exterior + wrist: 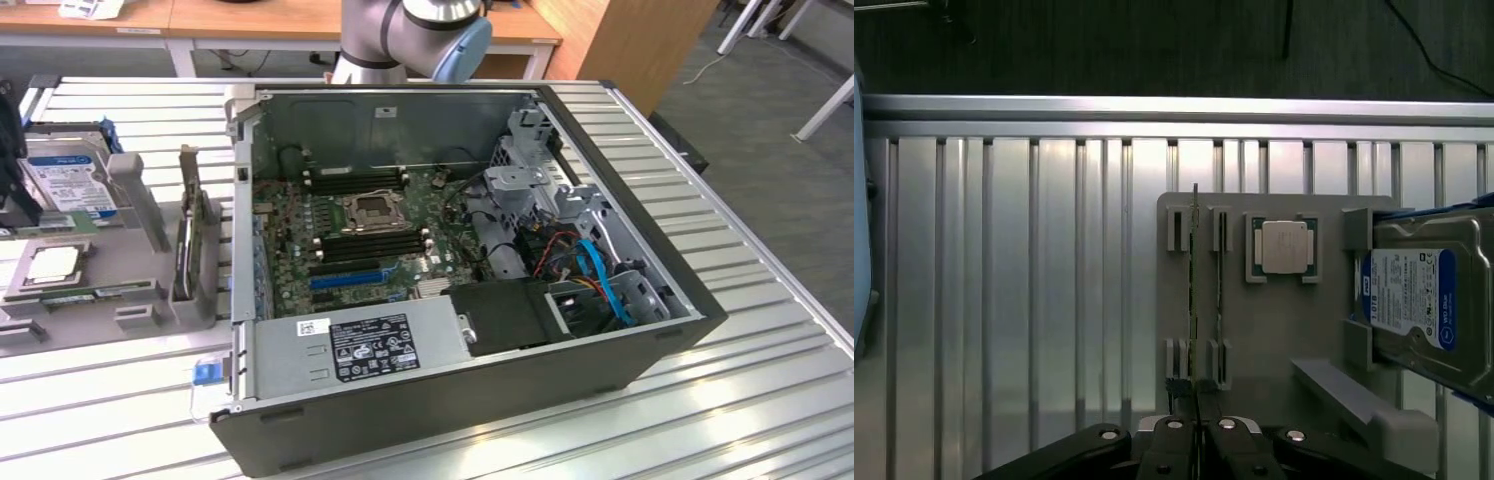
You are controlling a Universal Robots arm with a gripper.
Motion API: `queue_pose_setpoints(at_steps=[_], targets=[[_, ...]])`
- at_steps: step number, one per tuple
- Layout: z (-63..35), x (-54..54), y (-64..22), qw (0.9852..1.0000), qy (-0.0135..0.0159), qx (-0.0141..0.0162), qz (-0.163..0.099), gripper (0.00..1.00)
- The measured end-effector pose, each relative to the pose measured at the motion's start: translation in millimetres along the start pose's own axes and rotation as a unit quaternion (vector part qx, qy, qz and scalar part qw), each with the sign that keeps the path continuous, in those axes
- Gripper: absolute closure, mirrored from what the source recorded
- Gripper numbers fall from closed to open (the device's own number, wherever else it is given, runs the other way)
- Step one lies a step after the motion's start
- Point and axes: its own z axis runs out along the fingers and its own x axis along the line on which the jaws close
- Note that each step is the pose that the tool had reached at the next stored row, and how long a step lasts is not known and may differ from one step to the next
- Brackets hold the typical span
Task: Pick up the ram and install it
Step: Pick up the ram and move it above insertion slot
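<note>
Gripper (1195, 440): shut, empty, poised above holder (1274, 340). Ram (1193, 290): on edge in holder slots, beside second stick (1219, 290), off the exterior view's left of case (467, 400). Step: approach, likely; ram not yet grasped. Grasp calls for opened jaws aligned along thin edge.

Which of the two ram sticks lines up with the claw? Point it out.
The ram stick farther from the processor: it runs straight to the middle of the claw. The other stick stands offset, nearer the processor.
</note>
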Motion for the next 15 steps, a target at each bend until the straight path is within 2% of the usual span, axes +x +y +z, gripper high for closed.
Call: queue_pose_setpoints(at_steps=[15], targets=[[-26.1, -0.7, 0.6, 1.0, 0.0, 0.0, 0.0, 0.89]])
